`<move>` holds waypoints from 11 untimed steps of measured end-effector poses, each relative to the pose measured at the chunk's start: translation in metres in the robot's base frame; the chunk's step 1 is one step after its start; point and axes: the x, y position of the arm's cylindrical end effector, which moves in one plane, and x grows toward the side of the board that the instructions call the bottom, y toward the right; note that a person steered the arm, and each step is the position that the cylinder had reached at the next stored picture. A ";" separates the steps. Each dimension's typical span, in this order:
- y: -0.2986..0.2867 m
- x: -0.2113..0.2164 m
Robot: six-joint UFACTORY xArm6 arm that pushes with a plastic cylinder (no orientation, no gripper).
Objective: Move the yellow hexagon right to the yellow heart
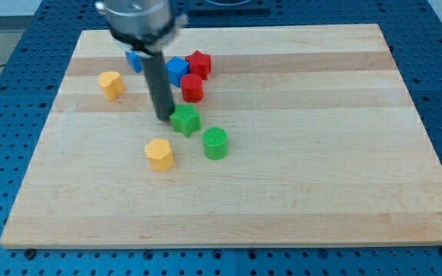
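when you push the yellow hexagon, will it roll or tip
Probably neither: the yellow hexagon sits low and flat-bottomed on the wooden board, so it should slide. Its flat sides may make it turn if my tip strikes off-centre. It looks small and light.

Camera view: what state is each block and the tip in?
my tip: down on board, at green star's left edge
green star: flat
yellow hexagon: free, below tip
yellow heart: free, upper left
green cylinder: upright
red and blue blocks: clustered
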 end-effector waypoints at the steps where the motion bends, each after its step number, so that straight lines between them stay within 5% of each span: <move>1: 0.059 0.065; 3: -0.019 0.094; 4: -0.046 0.051; 8: 0.034 -0.008; 9: -0.058 -0.033; 10: -0.080 -0.055; 11: -0.032 -0.039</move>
